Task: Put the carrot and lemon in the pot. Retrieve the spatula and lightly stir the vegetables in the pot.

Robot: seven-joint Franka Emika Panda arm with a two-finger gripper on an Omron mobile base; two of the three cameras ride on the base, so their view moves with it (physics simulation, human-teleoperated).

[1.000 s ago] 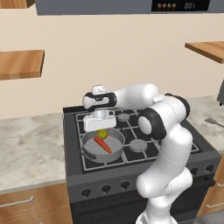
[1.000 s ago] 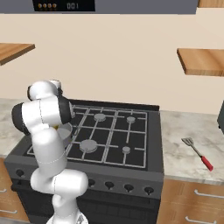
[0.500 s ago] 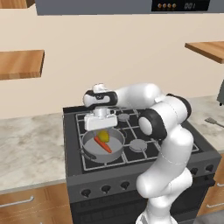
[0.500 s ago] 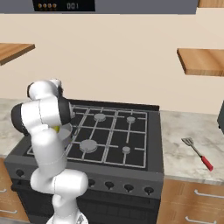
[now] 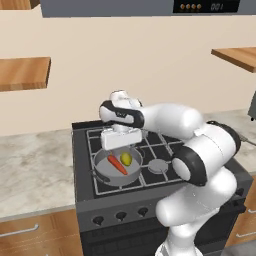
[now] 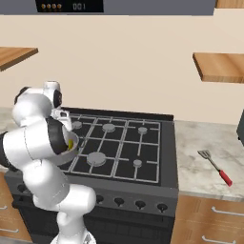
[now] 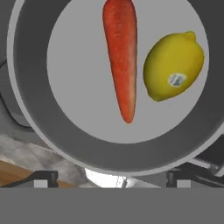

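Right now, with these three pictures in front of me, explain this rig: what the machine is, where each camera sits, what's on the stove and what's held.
The white machine is a robot arm on a driving base. Two pictures come from cameras on that base, behind the arm to its left and right; the third looks down from its hand. On the stove stands a grey pot holding the carrot and the lemon. The gripper hangs open above the pot, holding nothing. The red-handled spatula lies on the counter to the stove's right.
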